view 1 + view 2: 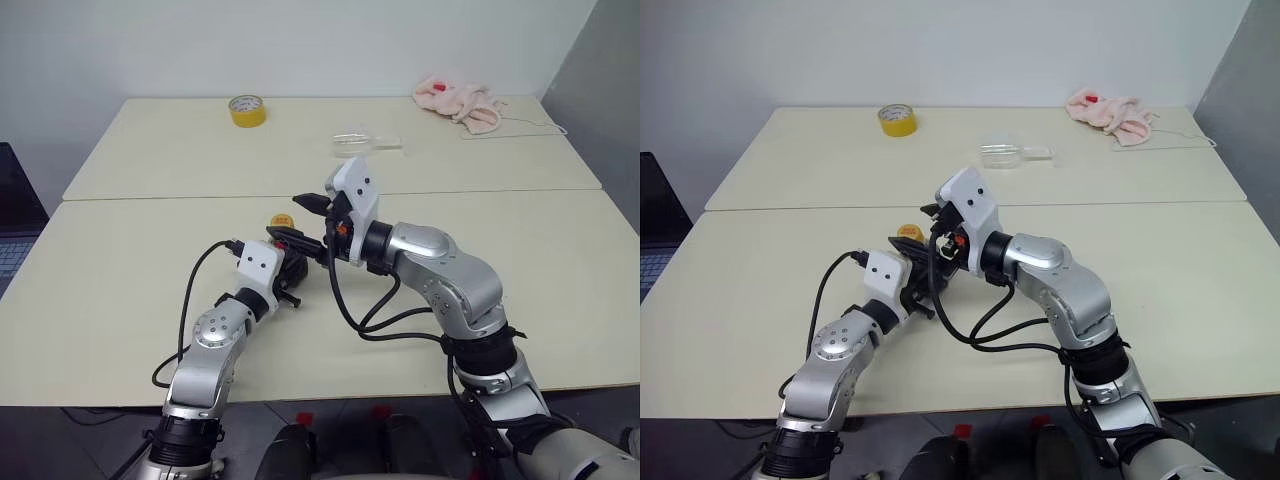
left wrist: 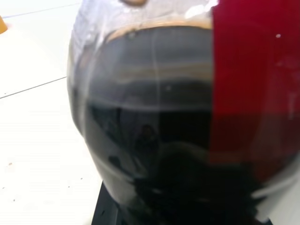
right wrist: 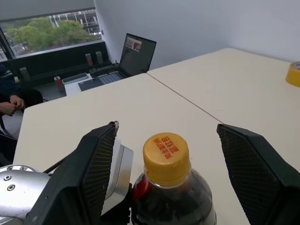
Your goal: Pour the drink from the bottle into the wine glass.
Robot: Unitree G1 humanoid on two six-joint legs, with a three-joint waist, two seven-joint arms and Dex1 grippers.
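The bottle (image 1: 291, 266) stands on the near table, its yellow cap (image 3: 166, 157) on and the dark drink (image 2: 154, 117) reaching nearly to its shoulder, beside a red label. My left gripper (image 1: 288, 280) is shut on the bottle's body from the near left. My right gripper (image 3: 166, 129) is open and level at cap height. Its fingers (image 3: 96, 173) stand wide on either side of the cap and touch nothing. The wine glass (image 1: 353, 141) lies on its side on the far table, well behind both grippers.
A yellow tape roll (image 1: 247, 110) sits at the far left of the back table and a pink cloth (image 1: 460, 103) at its far right. A seam (image 1: 500, 192) divides the two tables. A laptop (image 3: 136, 54) and a seated person's hands (image 3: 9, 104) are beyond the table's left side.
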